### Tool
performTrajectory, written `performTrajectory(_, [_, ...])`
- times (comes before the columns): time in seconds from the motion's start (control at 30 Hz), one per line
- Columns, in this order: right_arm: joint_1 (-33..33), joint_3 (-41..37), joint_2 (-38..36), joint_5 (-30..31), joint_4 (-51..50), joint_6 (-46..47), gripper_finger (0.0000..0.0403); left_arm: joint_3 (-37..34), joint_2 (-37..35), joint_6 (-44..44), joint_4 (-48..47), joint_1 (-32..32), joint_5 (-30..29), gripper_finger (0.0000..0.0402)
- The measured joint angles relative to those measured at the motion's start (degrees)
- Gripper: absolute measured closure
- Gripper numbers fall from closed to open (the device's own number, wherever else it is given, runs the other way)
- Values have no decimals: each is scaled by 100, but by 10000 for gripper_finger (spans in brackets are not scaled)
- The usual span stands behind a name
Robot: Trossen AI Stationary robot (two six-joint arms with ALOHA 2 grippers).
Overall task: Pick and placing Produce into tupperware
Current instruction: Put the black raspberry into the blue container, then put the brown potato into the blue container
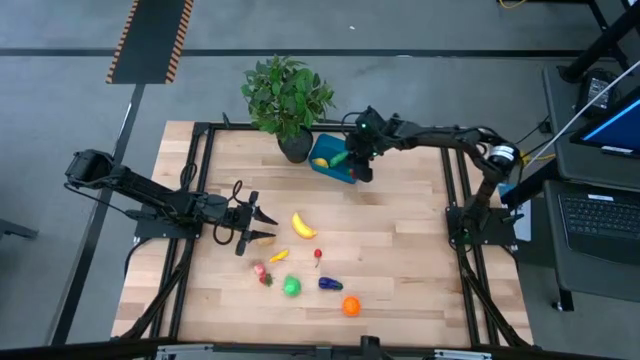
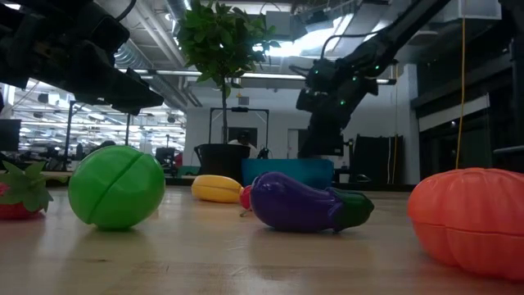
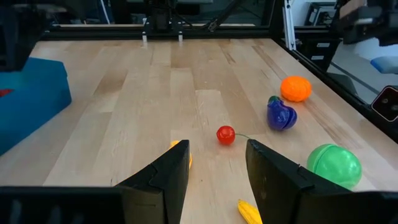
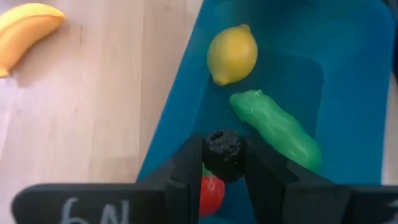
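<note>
High view puts the left gripper well above the tabletop, fingers parted and empty, apparently lined up for a next pick: the banana lies just beyond its tips, with the other loose produce nearby. Farther right, the right gripper hangs over the tupperware, pinching a small dark piece (likely to drop in), lemon and green vegetable directly below.

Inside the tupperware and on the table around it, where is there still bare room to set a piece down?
In the tupperware, bare floor beside the lemon and green pepper; crowded under the right gripper, which grips a dark piece. Table is bare between tupperware and banana; produce clusters ahead of the left gripper.
</note>
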Motion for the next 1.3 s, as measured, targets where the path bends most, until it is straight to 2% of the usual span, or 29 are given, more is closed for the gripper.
performTrajectory(0.17, [0, 255, 345, -284, 35, 5, 307, 0, -1, 2, -2, 0, -1, 250])
performTrajectory(0.37, [2, 371, 578, -298, -31, 7, 307, 0, -2, 2, -12, 0, 0, 250])
performTrajectory(0.63, [2, 375, 616, -335, -96, 28, 284, 0, -2, 20, -22, 0, 0, 250])
performTrajectory(1.07, [59, 375, 616, -334, -34, 175, 277, 0, -1, 20, -22, 0, 0, 250])
performTrajectory(1.3, [120, 375, 616, -197, 19, 177, 231, 0, -1, 22, -22, 0, 0, 250])
